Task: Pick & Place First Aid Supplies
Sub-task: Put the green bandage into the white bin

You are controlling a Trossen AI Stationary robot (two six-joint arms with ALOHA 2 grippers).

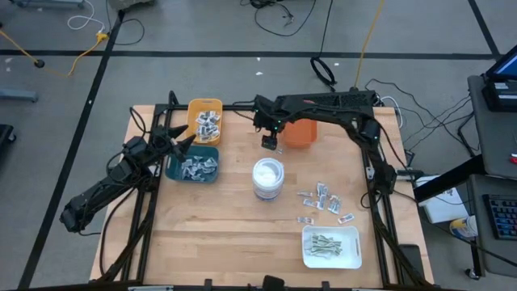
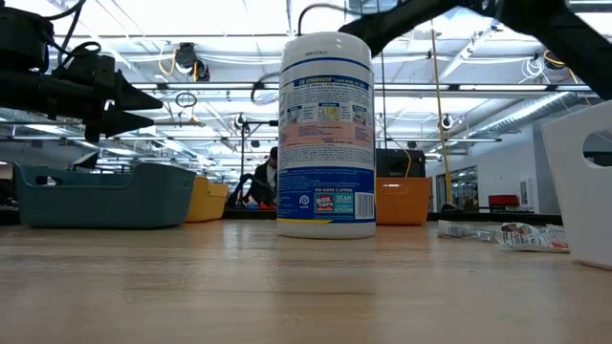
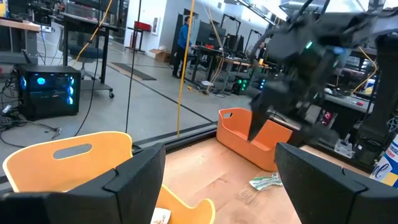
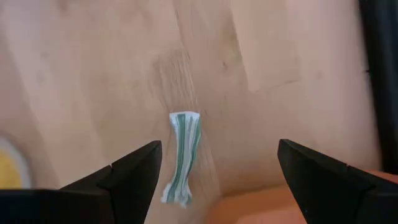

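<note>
Hovering above the table (image 1: 234, 226), the open, empty right gripper (image 1: 270, 139) sits over one pale-green strip (image 4: 181, 155) lying beside the orange bin (image 1: 300, 133); closing off-centre could pinch bare wood or push it under the bin. Left gripper (image 1: 181, 144), open, waits by two bins, yellow (image 1: 205, 120) and teal (image 1: 193, 165). One canister (image 1: 268, 178), one white tray (image 1: 331, 246), roughly ten loose packets (image 1: 323, 200)

You had the canister (image 1: 268, 178) at the desk's (image 1: 234, 226) middle, two bins (image 1: 205, 120) at its left, loose packets (image 1: 323, 202) at its right, and the tray (image 1: 331, 246) in front of them.
</note>
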